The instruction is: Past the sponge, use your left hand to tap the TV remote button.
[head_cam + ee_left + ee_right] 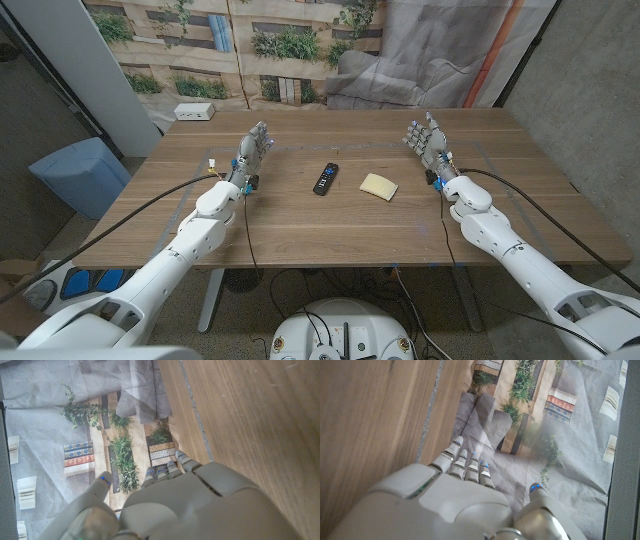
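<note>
A black TV remote [326, 178] lies near the middle of the wooden table [300, 215], its length running away from me. Just to its right sits a pale yellow sponge [379, 186]. My left hand [251, 152] hovers on edge well above the table, left of the remote, fingers apart and reaching toward the far side, holding nothing. My right hand [428, 142] hovers the same way right of the sponge, also empty. The left wrist view looks along the palm side of my left hand [185, 505] toward the backdrop, with bare tabletop to one side. The right wrist view does the same along my right hand [450, 505].
A small white box [194, 111] sits at the table's far left corner. A printed backdrop with plants and books hangs behind the table [290, 40]. A blue bin [78, 170] stands on the floor to the left. Cables run along both arms.
</note>
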`<state>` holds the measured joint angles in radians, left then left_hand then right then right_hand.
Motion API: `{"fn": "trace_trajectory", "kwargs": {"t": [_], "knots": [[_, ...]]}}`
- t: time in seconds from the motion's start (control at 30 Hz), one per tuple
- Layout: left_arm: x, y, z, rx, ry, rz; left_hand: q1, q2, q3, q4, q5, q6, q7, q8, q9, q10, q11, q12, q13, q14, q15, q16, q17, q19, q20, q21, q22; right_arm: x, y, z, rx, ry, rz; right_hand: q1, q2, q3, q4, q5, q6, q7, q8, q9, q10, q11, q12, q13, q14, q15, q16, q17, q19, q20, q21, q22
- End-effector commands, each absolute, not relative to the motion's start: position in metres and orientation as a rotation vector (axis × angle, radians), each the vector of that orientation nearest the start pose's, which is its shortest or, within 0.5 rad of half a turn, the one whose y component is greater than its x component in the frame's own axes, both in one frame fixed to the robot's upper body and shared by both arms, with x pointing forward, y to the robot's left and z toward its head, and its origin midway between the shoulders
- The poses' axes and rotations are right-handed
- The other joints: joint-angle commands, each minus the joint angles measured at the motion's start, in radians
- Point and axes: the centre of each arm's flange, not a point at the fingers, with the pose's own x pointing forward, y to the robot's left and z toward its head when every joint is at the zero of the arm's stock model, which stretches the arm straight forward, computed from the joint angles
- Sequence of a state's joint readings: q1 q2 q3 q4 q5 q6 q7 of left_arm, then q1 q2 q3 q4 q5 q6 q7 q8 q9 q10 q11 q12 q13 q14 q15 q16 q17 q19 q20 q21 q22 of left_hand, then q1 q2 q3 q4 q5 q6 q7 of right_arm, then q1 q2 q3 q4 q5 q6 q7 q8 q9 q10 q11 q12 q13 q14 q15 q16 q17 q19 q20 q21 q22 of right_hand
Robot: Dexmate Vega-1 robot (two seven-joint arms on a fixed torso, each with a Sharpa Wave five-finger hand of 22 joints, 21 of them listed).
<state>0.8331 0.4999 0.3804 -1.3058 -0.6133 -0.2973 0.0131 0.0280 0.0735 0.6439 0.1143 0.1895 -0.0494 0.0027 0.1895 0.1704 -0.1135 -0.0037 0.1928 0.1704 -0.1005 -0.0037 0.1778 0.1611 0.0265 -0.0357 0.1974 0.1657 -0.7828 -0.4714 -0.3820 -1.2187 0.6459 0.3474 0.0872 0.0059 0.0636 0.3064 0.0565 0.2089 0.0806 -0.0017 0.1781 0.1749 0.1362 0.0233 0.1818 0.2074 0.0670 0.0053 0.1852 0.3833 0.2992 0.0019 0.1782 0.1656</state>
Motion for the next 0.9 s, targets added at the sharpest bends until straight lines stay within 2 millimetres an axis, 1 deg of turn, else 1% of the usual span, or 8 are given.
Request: {"fn": "trace_trajectory", "kwargs": {"t": [0.03,0.2,0.33,0.6,0.73,0.9], "knots": [[0.648,0.266,-0.013,0.022,-0.603,-0.158,0.013,0.072,0.011,-0.012,0.005,0.012,-0.021,0.007,0.002,0.01,-0.007,0.007,0.003,0.0,-0.006,0.002,0.005,0.012,-0.026,0.003,0.003,0.672,-0.286,-0.007,-0.008,-0.661,0.249,-0.005,0.0,0.003,0.004,0.005,0.013,-0.002,0.006,0.002,0.008,-0.002,0.006,0.002,0.004,-0.001,0.004,0.0,0.006,-0.001,0.003,0.001],[0.649,0.258,-0.004,0.047,-0.611,-0.162,0.017,0.073,0.015,-0.021,0.004,0.023,-0.026,0.008,0.002,0.011,-0.008,0.005,0.003,-0.006,-0.012,-0.002,0.004,0.01,-0.025,0.0,0.003,0.671,-0.292,-0.006,-0.041,-0.656,0.252,-0.005,-0.002,0.001,0.006,0.006,0.013,-0.002,0.006,0.002,0.007,-0.003,0.006,0.001,0.003,-0.002,0.005,-0.002,0.004,0.0,0.003,0.001],[0.649,0.252,0.004,0.082,-0.616,-0.174,0.019,0.073,0.016,-0.025,0.003,0.028,-0.026,0.008,0.002,0.01,-0.011,0.004,0.003,-0.011,-0.013,-0.004,0.005,0.008,-0.026,-0.002,0.003,0.671,-0.294,-0.006,-0.038,-0.665,0.258,-0.005,-0.004,-0.001,0.009,0.007,0.013,-0.002,0.006,0.002,0.003,-0.004,0.006,-0.001,-0.003,-0.005,0.004,-0.005,-0.005,-0.002,0.001,0.001],[0.648,0.244,0.018,0.183,-0.625,-0.198,0.022,0.074,0.021,-0.035,0.002,0.053,-0.048,0.01,0.002,0.007,-0.006,0.0,0.004,-0.022,-0.014,-0.007,0.005,0.002,-0.022,-0.006,0.004,0.67,-0.292,-0.008,-0.039,-0.674,0.25,-0.004,-0.005,-0.005,0.012,0.009,0.011,0.001,0.006,0.001,0.001,-0.002,0.006,-0.003,-0.009,-0.006,0.004,-0.009,-0.015,-0.006,-0.001,0.001],[0.643,0.245,0.025,0.252,-0.637,-0.21,0.019,0.07,0.02,-0.038,0.0,0.078,-0.066,0.013,0.002,0.006,-0.006,0.0,0.004,-0.027,-0.016,-0.006,0.007,-0.001,-0.022,-0.007,0.004,0.671,-0.29,-0.011,-0.032,-0.676,0.245,-0.003,-0.005,-0.006,0.014,0.01,0.01,0.004,0.006,0.001,0.0,-0.002,0.007,-0.004,-0.011,-0.006,0.004,-0.011,-0.018,-0.007,-0.001,0.001],[0.635,0.247,0.034,0.33,-0.651,-0.208,0.013,0.065,0.018,-0.037,-0.001,0.097,-0.081,0.015,0.001,0.005,-0.007,-0.001,0.004,-0.031,-0.019,-0.005,0.009,-0.004,-0.022,-0.008,0.004,0.671,-0.288,-0.014,-0.029,-0.677,0.24,-0.002,-0.005,-0.007,0.016,0.011,0.009,0.005,0.005,0.001,-0.002,-0.002,0.007,-0.005,-0.013,-0.006,0.004,-0.014,-0.021,-0.007,0.0,0.001]]}}
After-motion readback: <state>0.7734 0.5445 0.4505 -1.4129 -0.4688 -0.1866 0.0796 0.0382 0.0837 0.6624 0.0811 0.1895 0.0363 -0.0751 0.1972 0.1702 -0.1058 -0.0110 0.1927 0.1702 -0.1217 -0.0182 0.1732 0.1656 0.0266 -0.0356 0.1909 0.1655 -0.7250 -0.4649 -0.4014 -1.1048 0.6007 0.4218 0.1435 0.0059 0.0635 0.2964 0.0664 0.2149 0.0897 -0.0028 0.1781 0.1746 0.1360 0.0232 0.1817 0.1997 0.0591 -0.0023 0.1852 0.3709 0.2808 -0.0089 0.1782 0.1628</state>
